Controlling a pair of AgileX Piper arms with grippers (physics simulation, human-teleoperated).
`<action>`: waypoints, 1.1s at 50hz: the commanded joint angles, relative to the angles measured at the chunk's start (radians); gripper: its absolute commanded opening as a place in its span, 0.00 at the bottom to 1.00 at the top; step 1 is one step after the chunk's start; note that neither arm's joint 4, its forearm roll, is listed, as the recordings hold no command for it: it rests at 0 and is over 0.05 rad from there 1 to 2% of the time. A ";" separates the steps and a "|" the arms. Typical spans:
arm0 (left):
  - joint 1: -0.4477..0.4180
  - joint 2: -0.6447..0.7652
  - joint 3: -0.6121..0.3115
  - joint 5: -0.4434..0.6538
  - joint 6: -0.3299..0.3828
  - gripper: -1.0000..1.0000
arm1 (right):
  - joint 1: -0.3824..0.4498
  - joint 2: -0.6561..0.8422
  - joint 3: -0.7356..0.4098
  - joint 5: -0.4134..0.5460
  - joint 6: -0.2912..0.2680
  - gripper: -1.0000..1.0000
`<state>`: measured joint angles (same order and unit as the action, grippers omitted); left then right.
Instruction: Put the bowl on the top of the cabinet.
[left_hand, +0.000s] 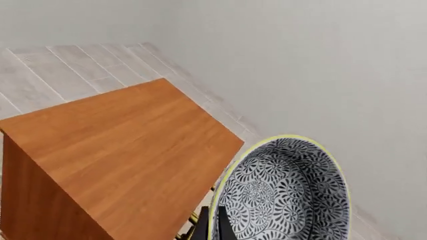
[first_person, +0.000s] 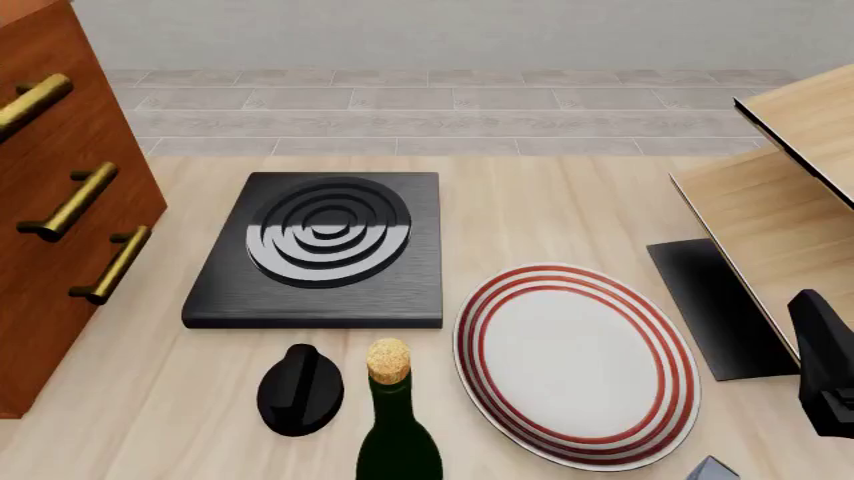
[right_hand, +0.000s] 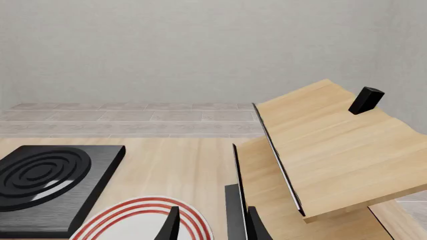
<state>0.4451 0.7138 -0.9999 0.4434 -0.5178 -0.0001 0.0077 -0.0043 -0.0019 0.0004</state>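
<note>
The bowl (left_hand: 283, 192), black-and-white floral with a pale yellow rim, shows only in the left wrist view. My left gripper (left_hand: 213, 228) is shut on its rim, with one dark finger (left_hand: 225, 226) inside the bowl. The bowl hangs tilted in the air, higher than the flat top of the reddish-brown cabinet (left_hand: 127, 150) and just off the edge above its brass handles (left_hand: 194, 219). In the front view the cabinet (first_person: 60, 215) stands at the left; the bowl and left gripper are out of that view. My right gripper (right_hand: 213, 229) is open and empty, low over the table.
A black burner plate (first_person: 320, 250) lies mid-table. A white plate with red rings (first_person: 577, 362) lies right of it. A corked dark bottle (first_person: 391, 420) and a black knob-like object (first_person: 300, 392) stand at the front. The pale wood shelf unit (first_person: 787, 180) stands right, with a small black block (right_hand: 365, 100) on top.
</note>
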 joint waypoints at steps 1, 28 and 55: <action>0.054 0.051 -0.040 -0.041 -0.053 0.00 | 0.000 0.000 0.000 0.000 0.000 1.00; 0.120 0.173 -0.068 -0.052 -0.140 0.00 | 0.000 0.000 0.000 0.000 0.000 1.00; 0.212 0.242 -0.082 -0.064 -0.281 0.00 | 0.000 0.000 0.000 0.000 0.000 1.00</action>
<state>0.6284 0.9344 -1.0585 0.3773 -0.7688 -0.0002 0.0077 -0.0043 -0.0019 0.0004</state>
